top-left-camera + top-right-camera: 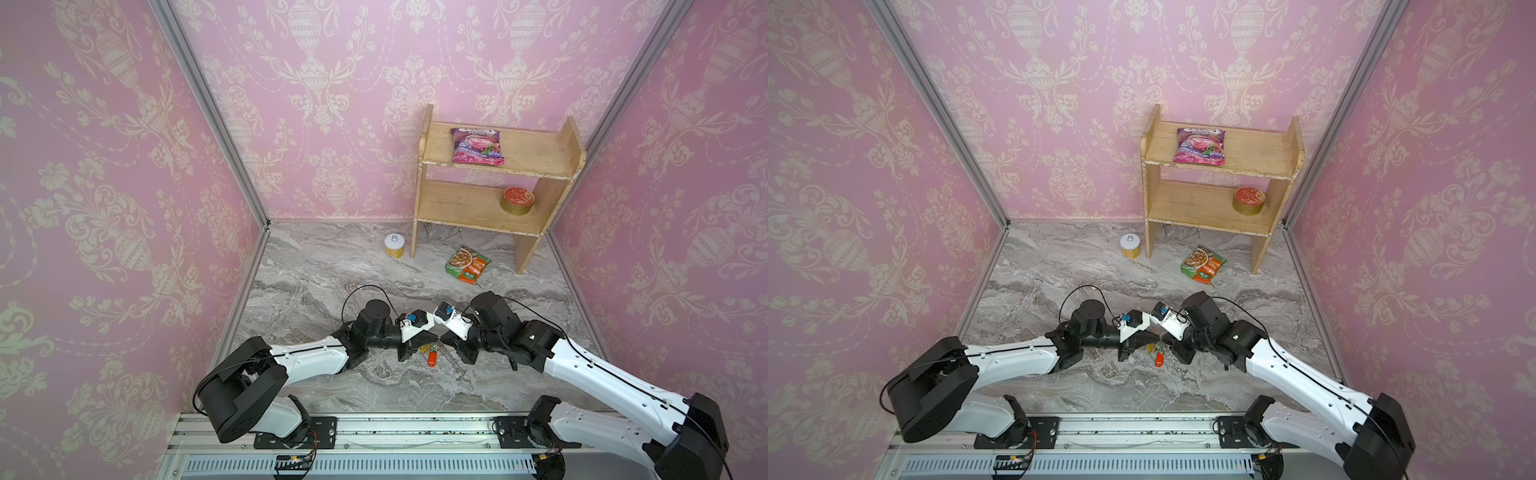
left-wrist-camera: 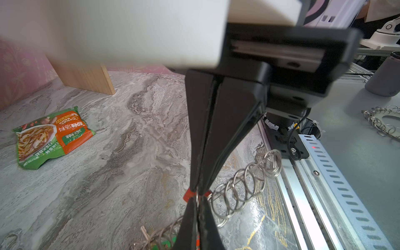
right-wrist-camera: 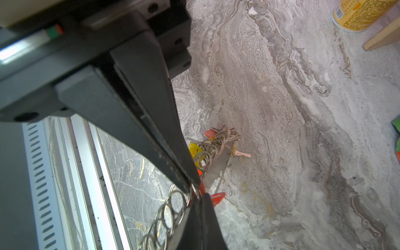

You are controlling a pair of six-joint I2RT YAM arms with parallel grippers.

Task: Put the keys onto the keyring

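Your right hand (image 3: 194, 187) and left hand (image 2: 197, 189) are both clenched, tip to tip above the worktop (image 3: 281, 129). The right pinches a keyring (image 2: 238, 188) link so the chain hangs slack. The left appears to grip the red key (image 3: 217, 198), presenting it to that link. The other keys (image 3: 194, 149) lie heaped below. Keep clear of the front rail (image 3: 71, 173) nearby; open worktop lies toward the shelf (image 1: 465, 208).
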